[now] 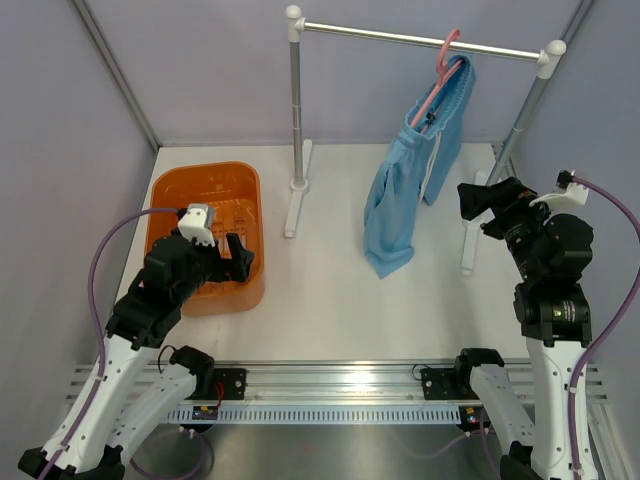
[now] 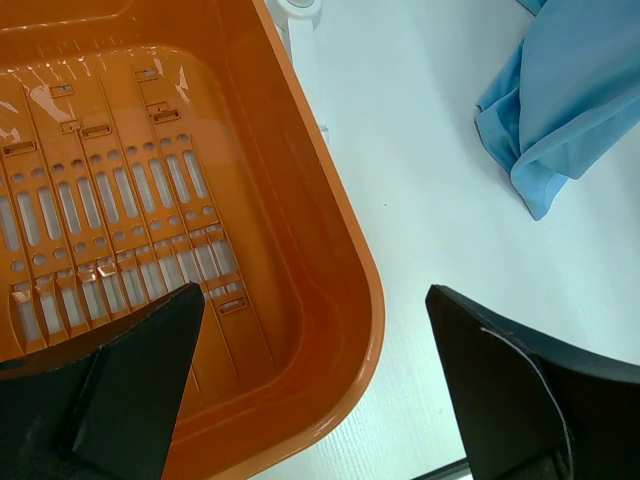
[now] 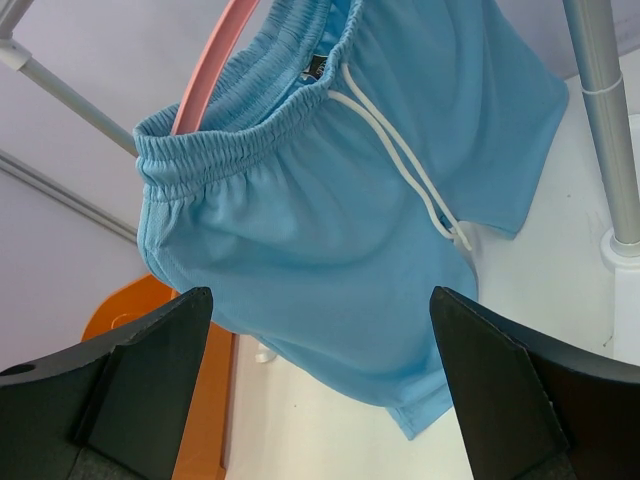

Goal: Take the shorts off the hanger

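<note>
The sky-blue shorts hang by their waistband from the pale-pink hanger, which hooks on the silver rail. In the right wrist view the shorts fill the middle, with a white drawstring and the pink hanger inside the waistband. My right gripper is open and empty, just right of the shorts and apart from them. My left gripper is open and empty over the near right corner of the orange basket.
The silver rail stands on two posts with white feet. The empty orange basket sits at the left. A leg tip of the shorts rests on the white table.
</note>
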Controlling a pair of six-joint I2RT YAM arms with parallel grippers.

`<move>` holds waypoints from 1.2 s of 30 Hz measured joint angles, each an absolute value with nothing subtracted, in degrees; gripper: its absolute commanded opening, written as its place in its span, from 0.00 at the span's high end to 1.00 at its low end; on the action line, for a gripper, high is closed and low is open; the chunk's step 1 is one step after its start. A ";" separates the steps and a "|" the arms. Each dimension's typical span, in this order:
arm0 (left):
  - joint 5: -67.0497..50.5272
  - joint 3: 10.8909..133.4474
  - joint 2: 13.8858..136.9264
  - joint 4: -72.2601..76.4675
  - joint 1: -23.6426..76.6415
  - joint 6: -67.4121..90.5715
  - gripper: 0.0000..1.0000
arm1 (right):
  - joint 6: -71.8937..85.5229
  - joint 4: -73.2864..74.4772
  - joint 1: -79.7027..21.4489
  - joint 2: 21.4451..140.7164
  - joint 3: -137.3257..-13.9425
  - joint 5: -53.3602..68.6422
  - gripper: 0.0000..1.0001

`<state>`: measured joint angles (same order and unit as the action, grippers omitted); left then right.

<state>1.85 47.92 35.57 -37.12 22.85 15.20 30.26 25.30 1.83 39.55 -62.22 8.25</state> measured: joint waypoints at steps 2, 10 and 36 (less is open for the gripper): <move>1.85 47.92 35.57 -37.10 22.85 15.05 0.01 | 30.26 25.19 1.83 39.55 -62.22 8.25 0.01; 1.85 47.92 35.38 -37.12 22.85 15.00 0.01 | 30.06 25.50 1.83 42.33 -66.04 10.20 0.01; 2.24 47.92 34.81 -36.73 22.85 14.96 0.01 | 18.98 43.75 -15.51 93.69 -133.29 -10.61 0.19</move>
